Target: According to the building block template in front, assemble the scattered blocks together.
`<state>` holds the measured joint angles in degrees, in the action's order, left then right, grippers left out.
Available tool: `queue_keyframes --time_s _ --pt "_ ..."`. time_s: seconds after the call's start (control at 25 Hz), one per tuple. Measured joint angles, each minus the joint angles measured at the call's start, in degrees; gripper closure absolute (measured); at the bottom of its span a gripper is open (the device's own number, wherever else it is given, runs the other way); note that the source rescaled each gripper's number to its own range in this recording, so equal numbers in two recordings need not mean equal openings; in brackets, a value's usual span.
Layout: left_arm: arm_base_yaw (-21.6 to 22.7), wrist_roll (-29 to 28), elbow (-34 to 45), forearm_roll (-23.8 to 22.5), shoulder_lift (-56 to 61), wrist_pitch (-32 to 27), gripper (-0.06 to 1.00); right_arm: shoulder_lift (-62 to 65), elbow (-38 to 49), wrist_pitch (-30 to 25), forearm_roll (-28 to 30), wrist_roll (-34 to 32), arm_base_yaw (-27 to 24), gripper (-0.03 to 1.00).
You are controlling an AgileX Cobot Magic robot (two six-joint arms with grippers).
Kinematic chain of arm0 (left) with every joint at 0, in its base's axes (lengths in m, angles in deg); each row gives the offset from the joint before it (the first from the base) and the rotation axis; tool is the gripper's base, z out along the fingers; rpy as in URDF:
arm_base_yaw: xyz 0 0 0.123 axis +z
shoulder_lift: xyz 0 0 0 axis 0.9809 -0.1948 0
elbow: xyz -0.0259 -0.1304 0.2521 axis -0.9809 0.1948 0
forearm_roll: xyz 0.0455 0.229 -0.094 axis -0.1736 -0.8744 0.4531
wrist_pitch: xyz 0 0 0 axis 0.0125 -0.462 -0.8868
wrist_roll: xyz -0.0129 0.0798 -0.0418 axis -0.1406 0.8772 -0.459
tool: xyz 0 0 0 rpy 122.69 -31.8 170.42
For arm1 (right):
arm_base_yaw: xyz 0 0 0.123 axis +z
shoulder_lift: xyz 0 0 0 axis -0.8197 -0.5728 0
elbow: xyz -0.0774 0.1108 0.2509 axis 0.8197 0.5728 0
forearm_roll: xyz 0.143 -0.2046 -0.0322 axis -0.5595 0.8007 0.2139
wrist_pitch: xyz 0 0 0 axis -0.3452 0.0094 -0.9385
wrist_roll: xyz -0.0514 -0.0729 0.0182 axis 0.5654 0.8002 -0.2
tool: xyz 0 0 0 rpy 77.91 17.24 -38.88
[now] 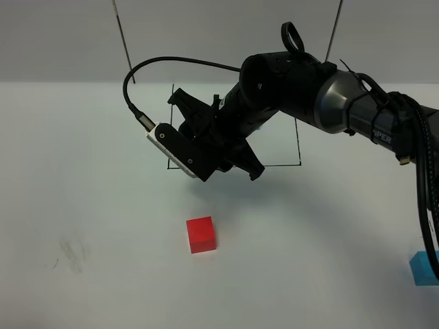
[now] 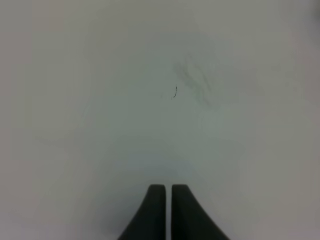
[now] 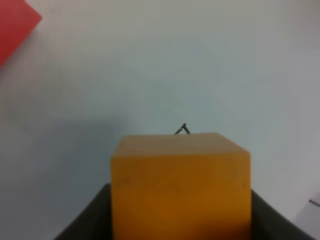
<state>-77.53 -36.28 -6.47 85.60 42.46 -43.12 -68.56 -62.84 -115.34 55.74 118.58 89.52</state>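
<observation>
The white table (image 1: pixel 103 205) fills most of the high view. It is matte and bare, apart from a faint grey smudge (image 1: pixel 72 253) out at 9 o'clock from the red cube (image 1: pixel 202 234). Behind it stands a plain grey wall (image 1: pixel 68 41), with two thin dark rods (image 1: pixel 123 41) slanting up out of view.

The right gripper (image 1: pixel 239 166) hangs above the table middle, reaching in from 3 o'clock, and a black cable (image 1: pixel 137 75) loops off its wrist. Its own camera shows the right gripper (image 3: pixel 180 227) clenched on the orange cube (image 3: pixel 180 190), with one dark finger against each side face. From the high camera the cube is hidden by the arm.

The red cube sits on the table at 6 o'clock from that gripper, well apart from it. It also shows as a corner in the right wrist view (image 3: pixel 12 27). The light blue cube (image 1: pixel 425 267) lies at 4 o'clock, cut by the picture's edge.

Only parts of the black frame (image 1: pixel 299 140) drawn on the table show behind the arm, which covers the template's cubes.

The left gripper (image 2: pixel 168 210) is closed on nothing (its fingers are almost touching) over bare, lightly smeared table.
</observation>
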Motion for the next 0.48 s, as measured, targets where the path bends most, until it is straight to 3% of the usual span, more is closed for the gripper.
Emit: queue_keyframes --time_s 0.16,0.48 --pt "0.0 0.0 0.0 0.0 0.0 0.0 0.94 0.0 0.0 0.6 0.1 0.0 0.4 0.37" --pt "0.0 -0.1 0.0 0.0 0.0 0.0 0.94 0.0 0.0 -4.3 0.1 0.0 0.4 0.37"
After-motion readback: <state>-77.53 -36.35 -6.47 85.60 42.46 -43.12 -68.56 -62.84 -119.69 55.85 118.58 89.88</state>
